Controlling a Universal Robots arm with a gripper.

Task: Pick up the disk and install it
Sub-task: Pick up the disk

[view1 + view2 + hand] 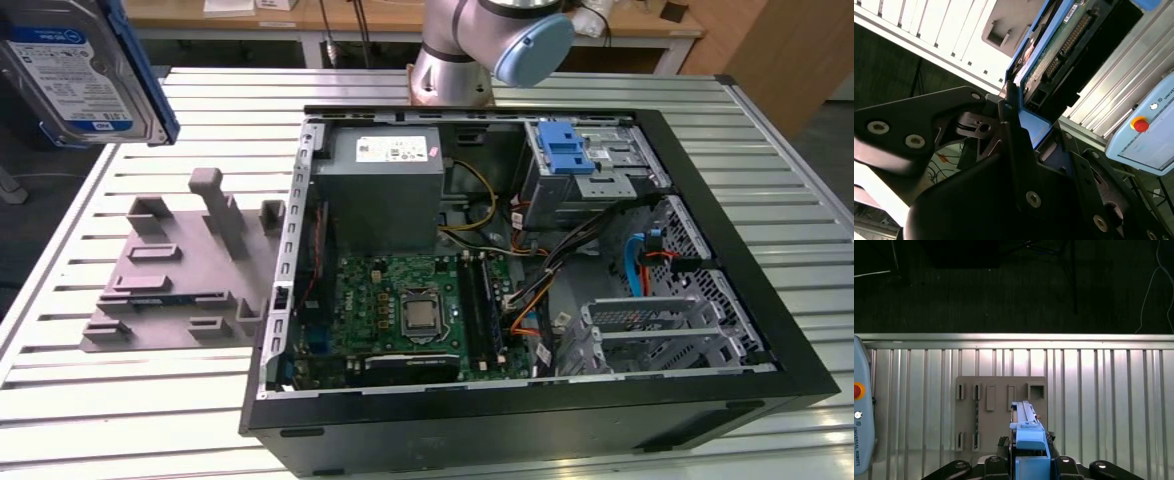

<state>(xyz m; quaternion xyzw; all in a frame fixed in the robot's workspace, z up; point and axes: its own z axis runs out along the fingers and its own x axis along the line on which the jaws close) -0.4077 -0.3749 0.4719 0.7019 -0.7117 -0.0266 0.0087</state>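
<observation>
Now the hand (1029, 452) is closed on the disk (1025, 422) by its blue bracket. Below the hand lies a grey fixture (994, 430) on the table (1104, 405). The open computer case (787, 330) stands beside the fixture.

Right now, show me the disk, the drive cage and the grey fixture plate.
disk (67, 70): exterior view, on its white-and-blue label.
drive cage (567, 150): exterior view, on its blue latch.
grey fixture plate (1001, 422): first wrist view, on its bare flat face.
</observation>
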